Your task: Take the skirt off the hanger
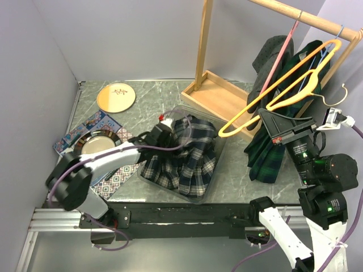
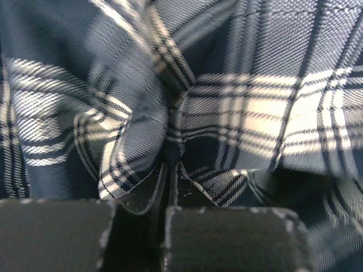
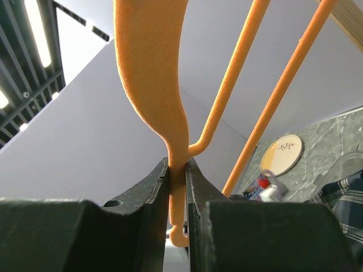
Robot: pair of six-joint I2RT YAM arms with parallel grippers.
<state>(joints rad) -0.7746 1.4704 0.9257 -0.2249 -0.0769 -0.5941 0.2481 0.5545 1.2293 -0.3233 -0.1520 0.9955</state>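
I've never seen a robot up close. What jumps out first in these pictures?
The big orange hanger stands out. It is pinched in the right gripper and held at a slant beside the wooden rack on the right. Next comes the blue-and-white plaid skirt, heaped in a clear bin at the table's middle, with the left gripper closed on a fold of it.

The top camera looks down from behind the arm bases over the whole tabletop [image 1: 164, 93]. The left wrist camera is pressed close to the plaid skirt [image 2: 244, 113]. The right one tilts upward past the hanger [image 3: 150, 68], sharing the plate [image 3: 282, 154] with the top view.
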